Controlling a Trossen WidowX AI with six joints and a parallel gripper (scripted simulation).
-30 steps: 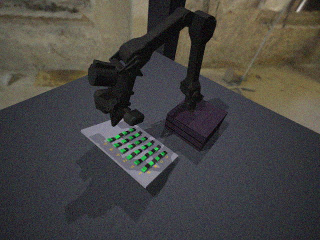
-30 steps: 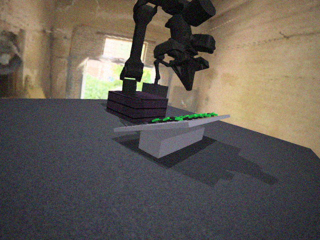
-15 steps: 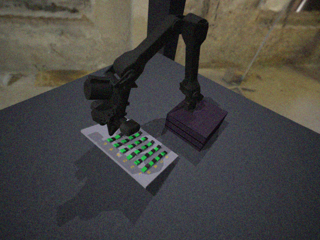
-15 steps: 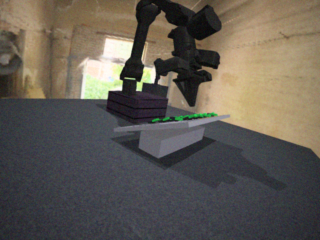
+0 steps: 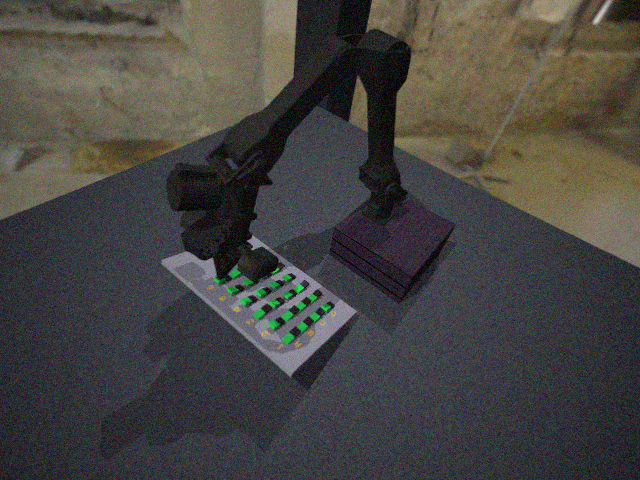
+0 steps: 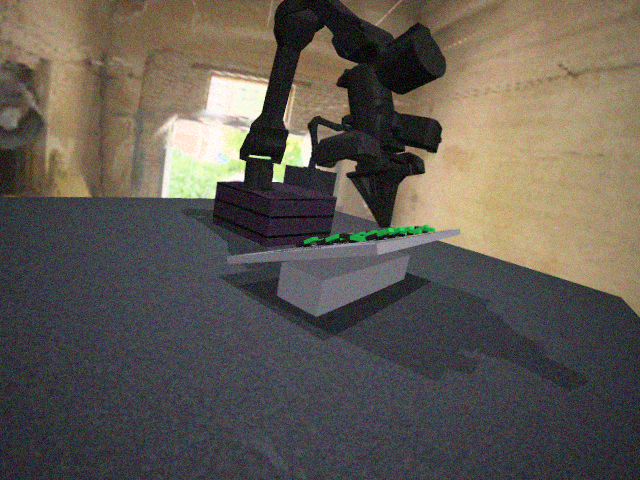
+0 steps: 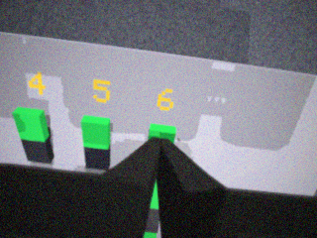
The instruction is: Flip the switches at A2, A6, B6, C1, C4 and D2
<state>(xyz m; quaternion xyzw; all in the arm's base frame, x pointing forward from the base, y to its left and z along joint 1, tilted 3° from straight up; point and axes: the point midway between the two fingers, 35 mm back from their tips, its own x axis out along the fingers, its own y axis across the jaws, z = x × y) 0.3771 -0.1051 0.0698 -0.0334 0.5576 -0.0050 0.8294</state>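
Observation:
The light grey switch panel is tilted on a grey block, with green-and-black switches in rows and columns. My gripper is shut and empty, its tips pointing down at switch A6, touching it or just above; I cannot tell which. In the wrist view the green far end of A6 shows beyond the tips, and its near part is hidden. Switches A5 and A4 show green at the far end and black at the near end. The fingers hide most of the lower rows there.
A dark purple stacked block stands under the arm's base, close to the panel's near side. The dark table surrounds both. The panel's outer edges overhang its grey supporting block.

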